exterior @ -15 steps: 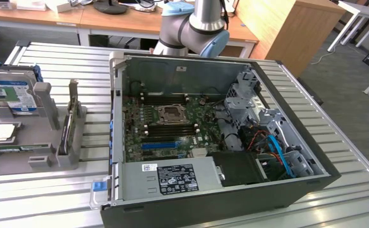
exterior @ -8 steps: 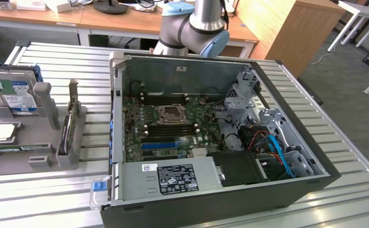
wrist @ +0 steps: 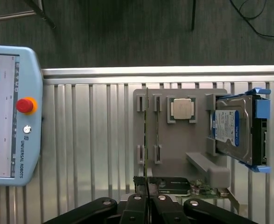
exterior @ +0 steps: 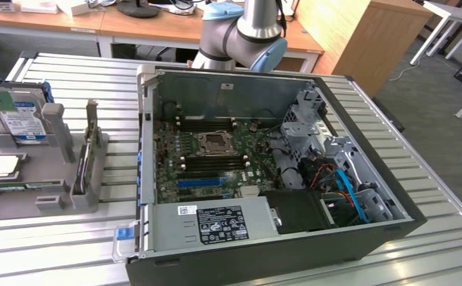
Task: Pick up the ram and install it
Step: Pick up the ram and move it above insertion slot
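Your wrist camera looks straight down on a slatted metal table [wrist: 94, 140] from well above it. The gripper [wrist: 147, 193] has its two fingers pressed together, clenched on the ram. The ram [wrist: 147, 135] is held edge-on to the camera above a grey parts holder [wrist: 179, 140], so you see it as a thin green line. That line runs straight away from the closed fingertips, in line with the seam between them, and its nearer end meets them in the picture. By my judgement the gripper holds the ram by its near end, clear of the holder. In the holder lie a square silver processor [wrist: 182, 109] and then a hard drive [wrist: 235, 130] in blue rails. A teach pendant [wrist: 8, 116] lies well apart on the table. In the exterior view, the holder stands to the exterior view's left of the open computer case [exterior: 215, 89], whose motherboard [exterior: 171, 167] faces up.
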Available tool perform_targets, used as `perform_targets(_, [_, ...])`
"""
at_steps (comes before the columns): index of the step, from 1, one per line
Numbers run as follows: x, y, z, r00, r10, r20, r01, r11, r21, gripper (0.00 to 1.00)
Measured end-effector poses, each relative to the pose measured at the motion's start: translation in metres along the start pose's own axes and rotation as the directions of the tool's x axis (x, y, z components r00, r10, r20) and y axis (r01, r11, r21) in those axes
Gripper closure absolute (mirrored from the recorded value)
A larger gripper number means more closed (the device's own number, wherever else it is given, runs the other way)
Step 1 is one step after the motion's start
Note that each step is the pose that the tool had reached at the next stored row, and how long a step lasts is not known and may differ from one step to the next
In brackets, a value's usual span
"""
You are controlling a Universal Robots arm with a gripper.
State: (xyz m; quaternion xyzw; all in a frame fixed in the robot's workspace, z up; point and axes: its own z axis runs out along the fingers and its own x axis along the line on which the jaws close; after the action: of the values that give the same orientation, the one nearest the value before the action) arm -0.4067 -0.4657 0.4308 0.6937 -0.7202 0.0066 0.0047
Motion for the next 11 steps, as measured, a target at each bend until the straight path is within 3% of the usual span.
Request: perform_targets(11, [-0.0001, -0.0024, -0.0031, 1.0, 0.001, -0.0001, -0.001, 1.0, 0.0004, 0.88])
